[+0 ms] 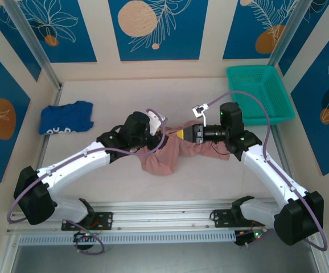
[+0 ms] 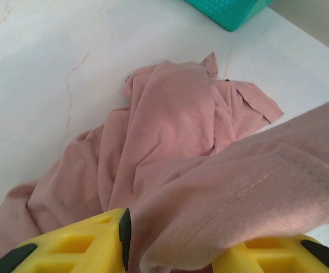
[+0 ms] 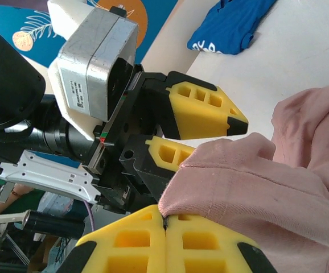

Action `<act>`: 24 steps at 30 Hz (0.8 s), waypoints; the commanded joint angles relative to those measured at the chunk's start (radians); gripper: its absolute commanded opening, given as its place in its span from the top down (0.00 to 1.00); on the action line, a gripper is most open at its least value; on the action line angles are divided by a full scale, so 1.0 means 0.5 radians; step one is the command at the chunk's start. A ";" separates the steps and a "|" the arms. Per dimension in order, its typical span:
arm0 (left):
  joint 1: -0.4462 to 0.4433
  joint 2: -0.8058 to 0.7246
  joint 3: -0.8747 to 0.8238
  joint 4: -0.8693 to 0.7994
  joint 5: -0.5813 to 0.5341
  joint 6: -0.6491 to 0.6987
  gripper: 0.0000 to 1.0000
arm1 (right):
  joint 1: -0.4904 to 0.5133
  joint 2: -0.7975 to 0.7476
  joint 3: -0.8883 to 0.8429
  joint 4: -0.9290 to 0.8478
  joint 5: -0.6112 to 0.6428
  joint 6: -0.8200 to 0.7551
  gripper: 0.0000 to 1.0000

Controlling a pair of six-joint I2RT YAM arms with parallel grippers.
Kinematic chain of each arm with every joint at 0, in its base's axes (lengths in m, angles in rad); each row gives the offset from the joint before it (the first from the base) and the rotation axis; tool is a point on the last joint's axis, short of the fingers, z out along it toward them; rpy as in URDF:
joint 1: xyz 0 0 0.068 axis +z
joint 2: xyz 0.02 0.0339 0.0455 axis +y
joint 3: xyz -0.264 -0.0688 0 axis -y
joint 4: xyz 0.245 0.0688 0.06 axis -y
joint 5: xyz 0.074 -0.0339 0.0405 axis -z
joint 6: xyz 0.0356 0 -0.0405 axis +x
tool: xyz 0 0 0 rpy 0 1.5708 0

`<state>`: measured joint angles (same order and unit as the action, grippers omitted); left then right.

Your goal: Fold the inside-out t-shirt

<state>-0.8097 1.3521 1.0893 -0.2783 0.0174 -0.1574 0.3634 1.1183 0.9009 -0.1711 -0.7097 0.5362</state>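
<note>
Looking from the right wrist: right gripper [image 3: 164,227] clenched on t-shirt [image 3: 267,182], left gripper [image 3: 218,141] parted around its fold.

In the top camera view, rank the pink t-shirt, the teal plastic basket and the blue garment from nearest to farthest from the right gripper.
1. Dusty-pink cotton t-shirt, pinched in the right gripper, mid-table.
2. Teal plastic mesh basket, at the back right.
3. Royal-blue crumpled garment, over on the left side.

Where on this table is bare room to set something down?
Bare: the far strip of table between the blue garment and the green basket. Crowded: the middle, where the left hand and right hand meet at the pink shirt.
</note>
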 commanded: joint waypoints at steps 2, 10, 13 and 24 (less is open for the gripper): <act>0.047 -0.011 0.043 -0.120 0.004 0.026 0.59 | -0.019 -0.067 0.005 -0.060 0.000 -0.057 1.00; 0.101 0.008 0.058 -0.109 0.164 0.047 0.61 | -0.013 -0.058 0.018 -0.057 -0.010 -0.054 1.00; 0.103 0.025 0.067 -0.052 0.353 0.067 0.67 | -0.003 -0.044 0.014 -0.042 -0.009 -0.049 1.00; 0.144 -0.224 -0.097 0.212 1.157 0.093 1.00 | 0.015 -0.067 0.178 -0.594 0.781 -0.257 1.00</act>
<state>-0.7525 1.3231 1.0729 -0.2554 0.3946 -0.1207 0.3611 1.1042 0.9363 -0.3302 -0.5217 0.4686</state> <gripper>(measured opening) 0.049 0.061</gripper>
